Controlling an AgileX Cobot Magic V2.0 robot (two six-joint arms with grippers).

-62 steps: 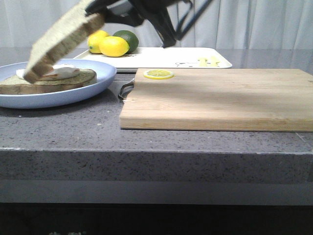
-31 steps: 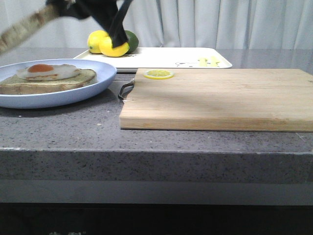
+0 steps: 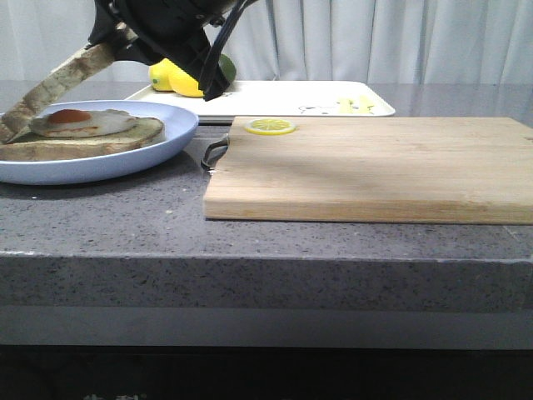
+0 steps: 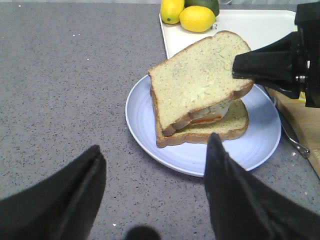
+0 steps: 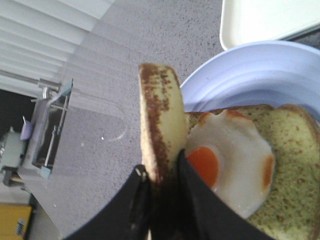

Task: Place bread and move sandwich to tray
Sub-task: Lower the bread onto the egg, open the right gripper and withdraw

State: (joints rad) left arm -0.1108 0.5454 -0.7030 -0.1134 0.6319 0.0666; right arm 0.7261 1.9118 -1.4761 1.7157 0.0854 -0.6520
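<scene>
Bread (image 3: 58, 83) clamped at one edge in right end effector (image 3: 125, 37), tilted over egg on sandwich (image 3: 83, 133), lower end near plate (image 3: 158, 154) rim. Left end effector (image 4: 150, 195) apart, hovering near plate. Tray (image 3: 283, 98) behind, mostly bare beside lemons (image 3: 179, 77). Tray print unreadable.

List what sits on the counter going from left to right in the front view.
Light blue plate with the egg-topped slice, then the lemon slice on the far-left corner of the wooden cutting board, which runs to the right edge.
</scene>
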